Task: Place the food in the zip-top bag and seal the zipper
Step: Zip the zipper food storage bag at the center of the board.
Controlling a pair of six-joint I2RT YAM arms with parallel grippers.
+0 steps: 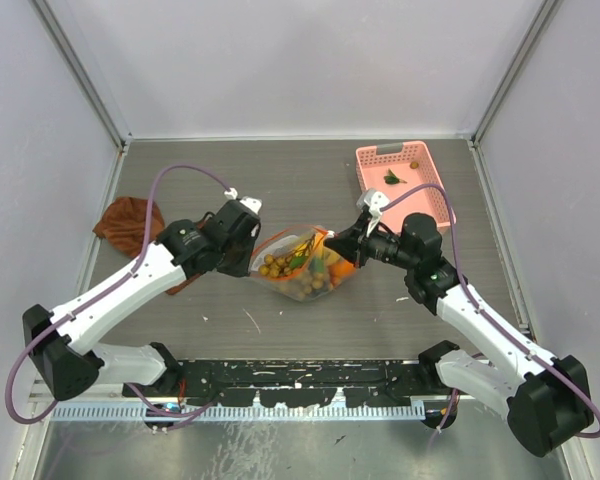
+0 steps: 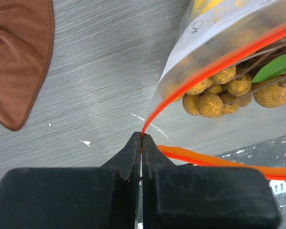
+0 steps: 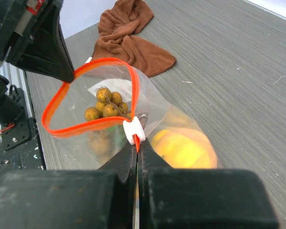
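Note:
The clear zip-top bag (image 1: 302, 265) hangs between my two grippers at the table's middle. It holds tan-brown berries (image 2: 214, 93) with a green leaf, and orange and yellow fruit (image 3: 183, 149). My left gripper (image 2: 141, 138) is shut on the left end of the orange-red zipper (image 2: 200, 76). My right gripper (image 3: 137, 149) is shut on the zipper's right end, just behind the white slider (image 3: 134, 130). The mouth (image 3: 90, 95) gapes open in a loop between them. In the top view the left gripper (image 1: 250, 240) and the right gripper (image 1: 337, 240) flank the bag.
A pink basket (image 1: 400, 182) with a small green leaf in it stands at the back right. A brown cloth (image 1: 128, 225) lies at the left, behind the left arm; it also shows in the left wrist view (image 2: 19, 57) and the right wrist view (image 3: 133, 36).

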